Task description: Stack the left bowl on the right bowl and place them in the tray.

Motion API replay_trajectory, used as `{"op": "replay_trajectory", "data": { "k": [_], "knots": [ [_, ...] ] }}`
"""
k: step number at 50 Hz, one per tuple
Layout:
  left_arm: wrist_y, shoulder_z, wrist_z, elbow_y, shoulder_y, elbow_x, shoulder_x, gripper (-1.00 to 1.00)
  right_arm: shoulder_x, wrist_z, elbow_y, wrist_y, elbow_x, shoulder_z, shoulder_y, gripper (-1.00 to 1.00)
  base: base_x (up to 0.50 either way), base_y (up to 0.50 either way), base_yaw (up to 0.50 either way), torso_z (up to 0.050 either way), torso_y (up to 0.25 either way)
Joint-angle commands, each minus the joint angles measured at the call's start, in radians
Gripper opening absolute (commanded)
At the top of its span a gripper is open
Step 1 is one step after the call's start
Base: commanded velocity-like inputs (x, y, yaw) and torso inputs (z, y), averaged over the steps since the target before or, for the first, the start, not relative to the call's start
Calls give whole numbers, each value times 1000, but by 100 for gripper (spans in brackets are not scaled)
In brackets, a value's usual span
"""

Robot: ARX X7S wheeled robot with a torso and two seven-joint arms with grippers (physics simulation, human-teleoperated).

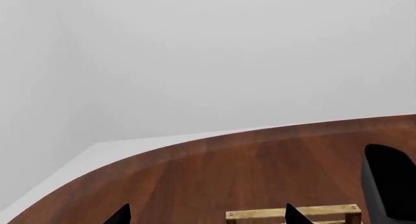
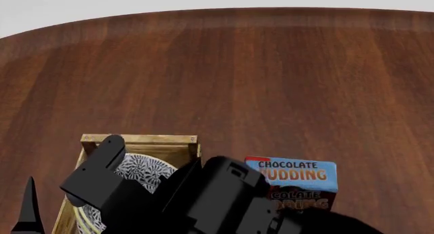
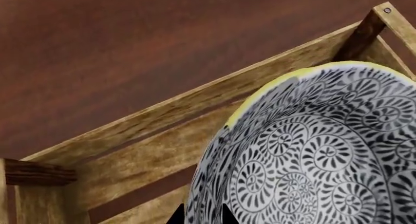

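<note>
A black-and-white patterned bowl with a yellow rim lies inside the light wooden tray at the lower left of the head view. My right arm covers most of it. Up close, my right gripper is shut on the wall of the bowl, one fingertip on each side of it, inside the tray. I cannot tell whether a second bowl sits under it. My left gripper is open and empty, just left of the tray's corner. One of its fingertips shows beside the tray.
A blue-and-brown chocolate pudding box stands right of the tray, close to my right arm. The round brown wooden table stretches far ahead, its curved edge beyond the tray.
</note>
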Motion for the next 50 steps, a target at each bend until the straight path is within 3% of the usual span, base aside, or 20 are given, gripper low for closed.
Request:
{"op": "replay_trajectory", "data": {
  "k": [1, 33, 34, 50],
  "knots": [
    [-2, 5, -3, 2, 1, 2, -2, 100, -2, -28, 27, -25, -35, -11, -15, -100, 0, 0, 0, 0, 0],
    [-4, 12, -2, -5, -18, -4, -2, 100, -34, -129, 139, -63, -84, -92, -42, -100, 1, 0, 0, 0, 0],
    [-6, 11, -3, -4, -19, -5, -3, 100, -32, -119, 137, -64, -84, -89, -43, 100, 0, 0, 0, 0, 0],
    [3, 24, -10, -3, -13, 17, -4, 100, 18, 19, -24, 39, -3, -44, -21, 100, 0, 0, 0, 0, 0]
  ]
}}
